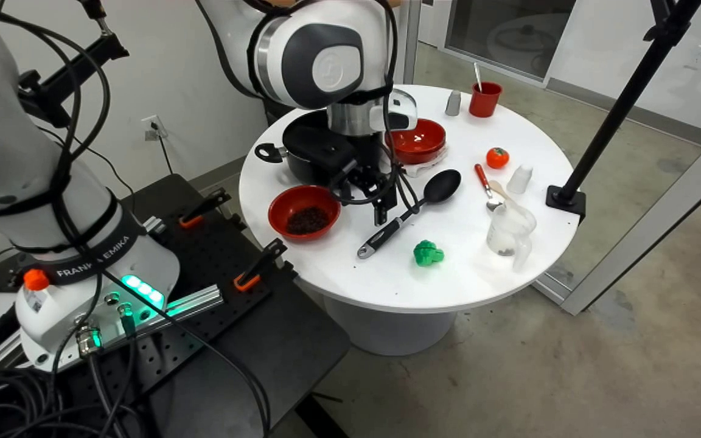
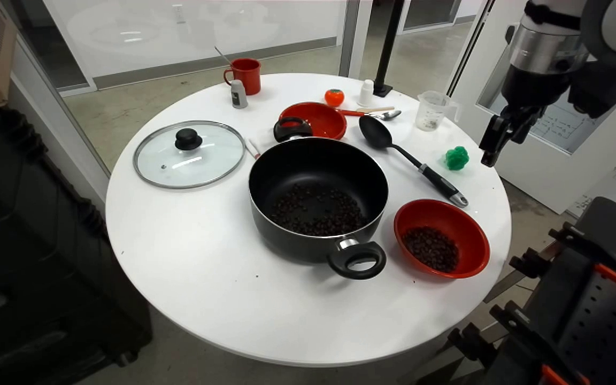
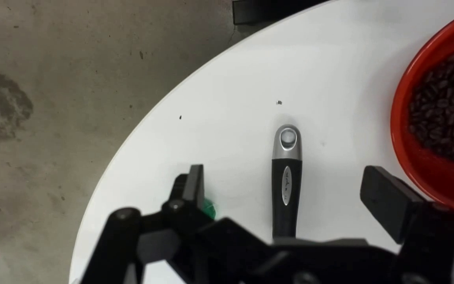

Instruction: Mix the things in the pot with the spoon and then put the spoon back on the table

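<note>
Spread wide and pinching nothing, the gripper [image 3: 283, 183] hangs to one side of the pot [image 2: 297, 246], above the spoon [image 2: 430, 174]; in the wrist view the spoon's handle runs between the two fingers without touching either; in both exterior views the spoon lies on the table [image 2: 190, 278], beside the pot but apart from it; inside the pot, dark beans [image 2: 308, 222] lie loose over its bottom, thin in the middle and thicker towards one side; the pot is uncovered, its lid [image 2: 189, 158] flat on the table, on the side of the pot away from the spoon; just beside the pot, on the spoon's side, a red bowl [image 2: 471, 235] holds a second lot of beans [image 2: 431, 250]; as for progress, the spoon's end place on the table is met as things lie; whether the mixing is done I cannot tell, since beans scattered like this may be stirred or unstirred; if it is not done, what is left, I judge, is everything: to grasp the handle, carry the spoon over the pot, stir and lay it back beside the pot; if it is done, only backing away from the spoon would remain
</note>
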### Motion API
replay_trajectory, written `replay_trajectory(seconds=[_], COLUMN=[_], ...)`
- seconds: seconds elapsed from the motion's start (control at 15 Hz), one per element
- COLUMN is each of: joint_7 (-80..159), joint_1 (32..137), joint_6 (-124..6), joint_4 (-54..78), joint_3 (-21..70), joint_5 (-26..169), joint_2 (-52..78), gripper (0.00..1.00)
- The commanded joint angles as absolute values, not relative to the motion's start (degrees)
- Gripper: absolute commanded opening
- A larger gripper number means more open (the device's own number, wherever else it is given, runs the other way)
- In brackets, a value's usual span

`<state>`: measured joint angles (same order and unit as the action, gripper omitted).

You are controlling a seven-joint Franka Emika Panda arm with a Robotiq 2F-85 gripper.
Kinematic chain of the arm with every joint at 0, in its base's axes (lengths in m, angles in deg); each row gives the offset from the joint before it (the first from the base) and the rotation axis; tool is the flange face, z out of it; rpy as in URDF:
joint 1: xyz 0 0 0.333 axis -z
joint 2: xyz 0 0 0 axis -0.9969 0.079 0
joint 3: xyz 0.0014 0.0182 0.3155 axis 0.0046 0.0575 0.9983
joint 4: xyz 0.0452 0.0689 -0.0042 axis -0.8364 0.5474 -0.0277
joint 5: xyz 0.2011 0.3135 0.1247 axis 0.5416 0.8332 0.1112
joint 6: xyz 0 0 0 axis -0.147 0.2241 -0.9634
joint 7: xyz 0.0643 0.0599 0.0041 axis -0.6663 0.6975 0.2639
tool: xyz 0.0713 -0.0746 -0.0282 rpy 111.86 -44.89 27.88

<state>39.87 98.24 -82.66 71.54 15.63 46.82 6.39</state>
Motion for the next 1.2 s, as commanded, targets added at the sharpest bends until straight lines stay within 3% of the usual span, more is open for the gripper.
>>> replay_trajectory(seconds=[0.0, 0.33, 0.73, 1.13], joint_7=[40.4, 35.5, 45.0, 43.6], joint_1=[96.8, 92.7, 94.6, 92.7], joint_6=[-82.6, -81.2, -80.2, -78.2], joint_4=[71.5, 70.2, 65.6, 57.8], joint_3=[14.2, 13.8, 18.9, 15.2], joint_5=[47.5, 42.4, 58.7, 57.1], joint_2=[6.3, 9.0, 14.7, 22.6], gripper=[1.00, 1.00, 1.00, 1.00])
